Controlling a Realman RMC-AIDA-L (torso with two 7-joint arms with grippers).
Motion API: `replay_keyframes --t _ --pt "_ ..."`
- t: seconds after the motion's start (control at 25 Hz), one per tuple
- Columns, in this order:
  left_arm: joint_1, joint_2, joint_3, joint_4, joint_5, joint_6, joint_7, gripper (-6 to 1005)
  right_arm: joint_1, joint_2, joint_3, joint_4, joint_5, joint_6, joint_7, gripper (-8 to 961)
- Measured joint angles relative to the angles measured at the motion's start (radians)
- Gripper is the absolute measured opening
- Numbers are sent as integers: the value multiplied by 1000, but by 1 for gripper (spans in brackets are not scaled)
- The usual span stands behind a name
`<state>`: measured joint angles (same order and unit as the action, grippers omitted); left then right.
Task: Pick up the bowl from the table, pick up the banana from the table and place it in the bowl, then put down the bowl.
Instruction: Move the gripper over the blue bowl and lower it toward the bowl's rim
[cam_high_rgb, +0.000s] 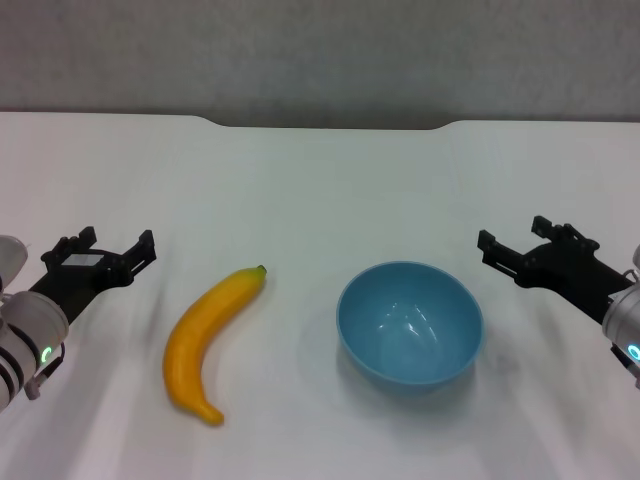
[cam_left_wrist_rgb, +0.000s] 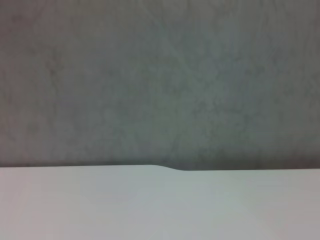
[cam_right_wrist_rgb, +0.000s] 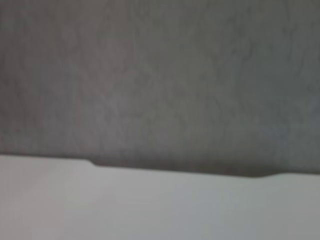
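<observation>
The light-blue bowl (cam_high_rgb: 410, 322) stands upright and empty on the white table (cam_high_rgb: 320, 180), right of centre. The yellow-orange banana (cam_high_rgb: 208, 342) lies on the table left of the bowl, apart from it, its dark stem tip pointing toward the far side. My left gripper (cam_high_rgb: 117, 240) is open and empty, hovering left of the banana. My right gripper (cam_high_rgb: 514, 233) is open and empty, just right of the bowl and slightly beyond it. Both wrist views show only the table (cam_left_wrist_rgb: 160, 205) (cam_right_wrist_rgb: 160, 210) and the wall; the bowl and banana are out of view there.
The table's far edge has a shallow notch (cam_high_rgb: 325, 125) in the middle, with a grey wall (cam_high_rgb: 320, 50) behind it. The notch edge also shows in the left wrist view (cam_left_wrist_rgb: 175, 169) and the right wrist view (cam_right_wrist_rgb: 175, 170).
</observation>
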<state>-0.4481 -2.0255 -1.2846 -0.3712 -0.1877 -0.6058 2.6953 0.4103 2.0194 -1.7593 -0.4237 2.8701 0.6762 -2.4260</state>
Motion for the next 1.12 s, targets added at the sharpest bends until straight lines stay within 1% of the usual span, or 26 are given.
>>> replay_keyframes --t 0.08,0.16,0.28,0.4,0.56,0.68,0.88,1.0,1.12 --pt "0 -2 0 3 0 0 2 862 -4 -1 -4 -17 0 0 2 907" --pt "0 -3 4 4 1 0 4 862 1 -1 -29 -32 -2 -9 33 907" --pt "0 -3 13 4 7 0 5 862 17 -6 -84 -85 -63 -96 148 906" --pt "3 -3 14 4 27 1 3 862 46 -11 -105 -158 -252 -236 319 906" --pt "14 -5 14 5 47 1 1 863 52 -13 -92 -238 -573 -249 601 905" --pt "27 -5 14 0 44 1 -4 863 49 -12 -89 -282 -734 -253 787 905" --pt "35 -5 5 12 43 0 -2 863 40 -12 -69 -323 -889 -248 966 909" --pt "43 -6 0 21 41 -3 2 863 30 -13 -40 -351 -964 -247 1005 912" --pt "43 -7 1 20 41 -4 3 863 -4 -12 2 -396 -1019 -247 1017 908"
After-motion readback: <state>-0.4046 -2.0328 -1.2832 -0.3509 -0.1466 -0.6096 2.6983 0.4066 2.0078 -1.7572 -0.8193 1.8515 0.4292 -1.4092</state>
